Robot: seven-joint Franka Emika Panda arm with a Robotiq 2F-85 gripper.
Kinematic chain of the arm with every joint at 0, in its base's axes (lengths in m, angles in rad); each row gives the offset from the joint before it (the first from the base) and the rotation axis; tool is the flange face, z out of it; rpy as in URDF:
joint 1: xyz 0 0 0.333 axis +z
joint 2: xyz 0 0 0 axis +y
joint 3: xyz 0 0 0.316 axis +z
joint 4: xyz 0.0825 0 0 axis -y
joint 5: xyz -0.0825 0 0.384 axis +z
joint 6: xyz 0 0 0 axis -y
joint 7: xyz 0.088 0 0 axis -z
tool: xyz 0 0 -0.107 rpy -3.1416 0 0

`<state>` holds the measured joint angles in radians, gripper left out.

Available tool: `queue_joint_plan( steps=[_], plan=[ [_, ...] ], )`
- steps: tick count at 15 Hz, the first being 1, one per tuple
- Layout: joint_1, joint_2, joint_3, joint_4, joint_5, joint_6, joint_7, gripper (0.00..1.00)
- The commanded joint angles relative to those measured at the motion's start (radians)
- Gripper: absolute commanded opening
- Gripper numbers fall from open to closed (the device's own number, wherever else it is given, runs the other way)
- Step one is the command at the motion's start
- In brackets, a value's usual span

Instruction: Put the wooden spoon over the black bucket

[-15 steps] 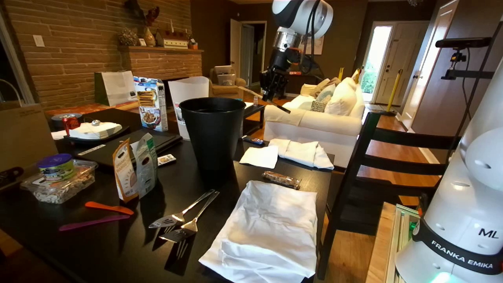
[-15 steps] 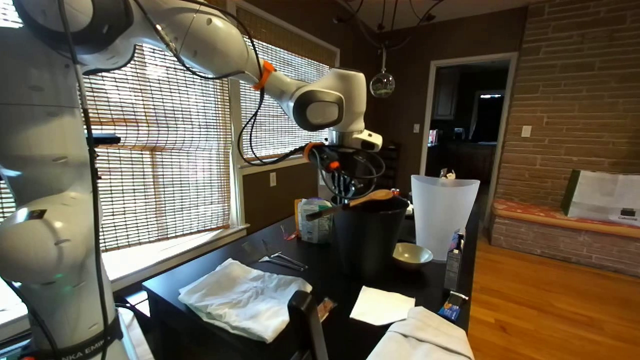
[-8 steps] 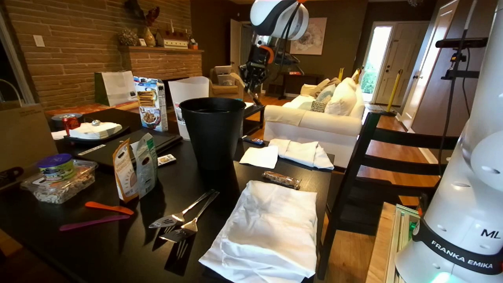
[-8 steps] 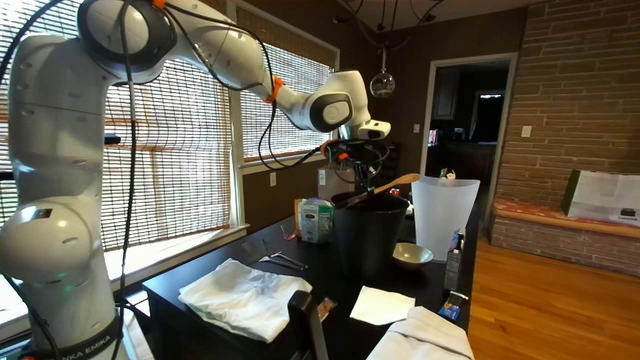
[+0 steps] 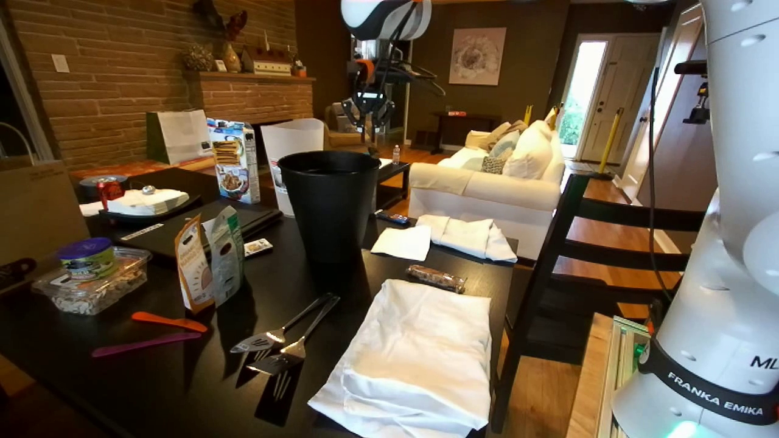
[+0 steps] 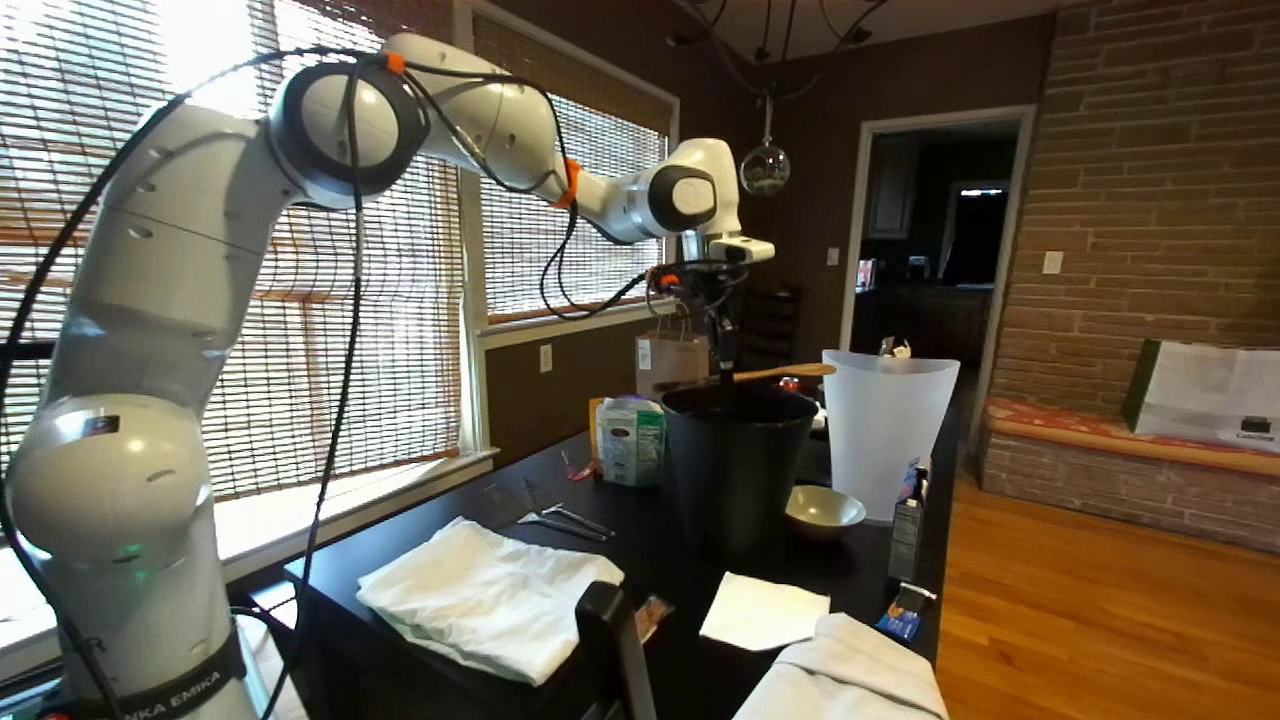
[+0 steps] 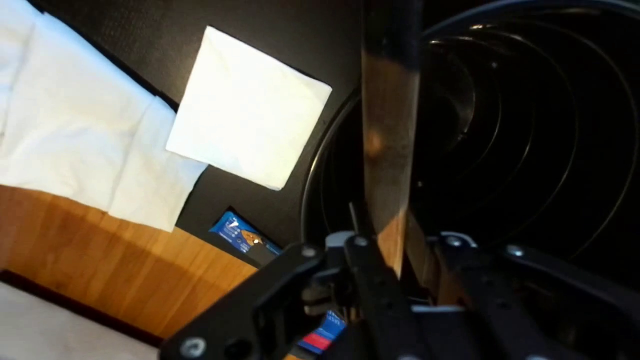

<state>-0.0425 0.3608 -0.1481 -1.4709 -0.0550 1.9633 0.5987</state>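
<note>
"Where's the wooden spoon (image 6: 785,373)?"
"Above the mouth of the black bucket (image 5: 328,213), close to its rim. I can't tell whether they touch."
"And the pincer (image 7: 402,242)?"
"Its 2 fingers are pinched tight around the spoon's handle."
"What stands nearby?"
"A bowl (image 6: 825,508), between the bucket and a white bin (image 6: 890,430) in an exterior view, and 2 upright bags (image 5: 226,261) on the table (image 5: 274,277)."

In an exterior view the bucket (image 6: 735,470) stands on the table (image 6: 650,555), the spoon (image 6: 775,373) above its opening, between the fingers (image 6: 727,345); whether spoon and bucket touch is hard to tell. Left of the bucket stand pouches (image 6: 632,440), right of it a bowl (image 6: 824,508), then a bin (image 6: 890,430); before it lie a napkin (image 6: 766,612) and, farther left, a cloth (image 6: 490,600).
</note>
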Motion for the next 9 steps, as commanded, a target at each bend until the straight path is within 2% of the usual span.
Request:
queue_joint_plan(
  steps=[1, 4, 9],
  plan=[
    [0.016, 0.124, -0.002, 0.199, 0.023, -0.154, 0.130, 0.05],
    [0.013, 0.182, 0.011, 0.274, 0.063, -0.195, 0.196, 0.05],
    [0.008, 0.265, 0.020, 0.374, 0.128, -0.160, 0.308, 0.05]
  ],
)
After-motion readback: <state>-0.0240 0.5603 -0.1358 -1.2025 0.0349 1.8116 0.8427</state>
